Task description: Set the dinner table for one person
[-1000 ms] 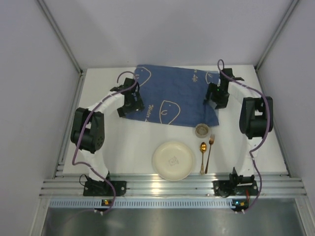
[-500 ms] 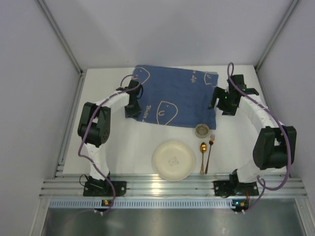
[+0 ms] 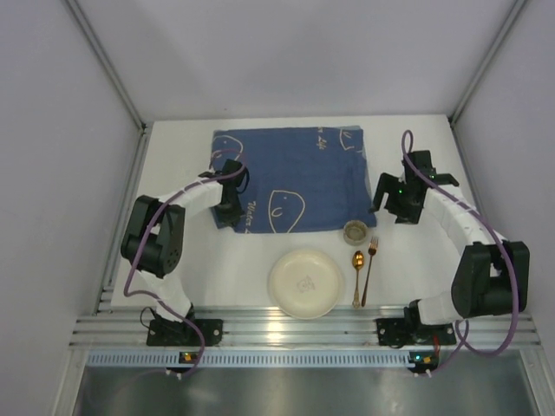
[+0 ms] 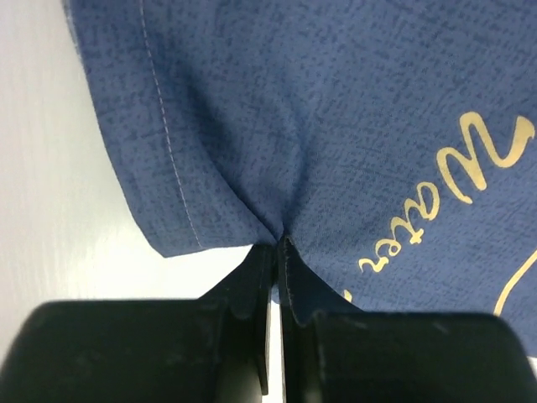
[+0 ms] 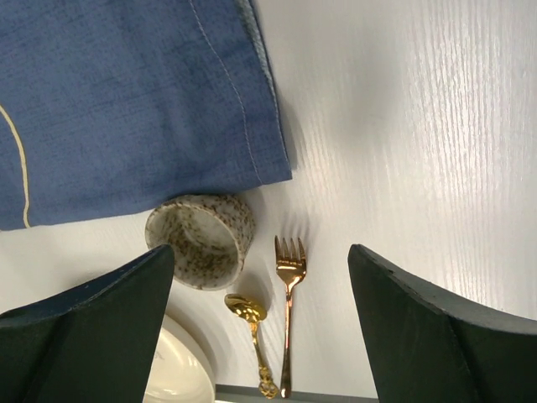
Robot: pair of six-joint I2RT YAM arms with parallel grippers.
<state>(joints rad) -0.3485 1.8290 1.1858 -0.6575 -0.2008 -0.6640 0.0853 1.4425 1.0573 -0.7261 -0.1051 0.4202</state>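
Pale walls (image 3: 52,130) on three sides, white bench (image 3: 234,264) below, filling the floor of the booth out to the walls and carrying everything else. Blue cloth (image 3: 295,173) with pale fish outlines lies flat across the far middle of the bench. Main change over the last second: the left gripper (image 4: 277,252), which stood spread at the cloth's left edge, has snapped shut on the cloth's near hem close to the left corner. The wrist view shows the fabric puckered into a small fold between the closed jaws. Over the same second the cloth has slid leftward and squared up; its edges now run more nearly parallel to the bench edges (it sat skewed before). The right gripper (image 3: 397,201) has come off the cloth's right edge and now hangs with jaws wide apart and nothing in them, just beside the cloth's near right corner. It is to the right of and behind the speckled cup (image 3: 356,230), whose rim touches the cloth's near edge, and the fork (image 3: 369,269). Spoon (image 3: 357,276) lies beside the fork, with the cream plate (image 3: 305,282) to their left, all near the front of the bench and off the cloth. Reading: the cloth is being positioned as a placemat, one-handed for now; the plate, cup and cutlery are not yet placed on it.
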